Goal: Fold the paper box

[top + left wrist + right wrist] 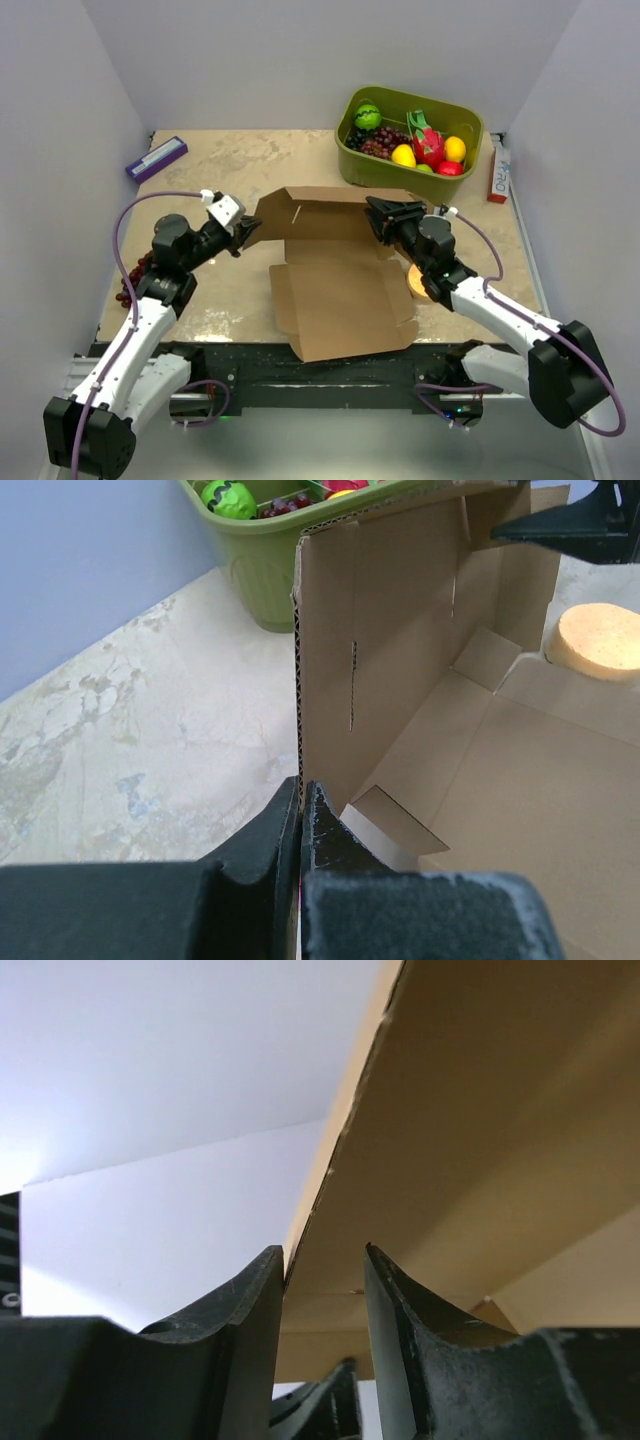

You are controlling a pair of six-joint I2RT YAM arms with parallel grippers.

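On a beige marbled table [230,150], far right: a green bin [412,100] full of fruit, with a green ball-shaped one [368,116], dark grapes [383,143], a lemon [403,155], a pink dragon fruit [428,143], an orange [455,149] and something red [450,168]. Just right of it, a red-and-white carton [498,172]. Far left, a purple-and-white packet [156,158]. At the left edge, loose dark grapes [127,293]. Near right, a round tan disc [598,640].

paper box [340,290] between left pincer [250,231] and right pincer [375,213], bin [385,176] behind it
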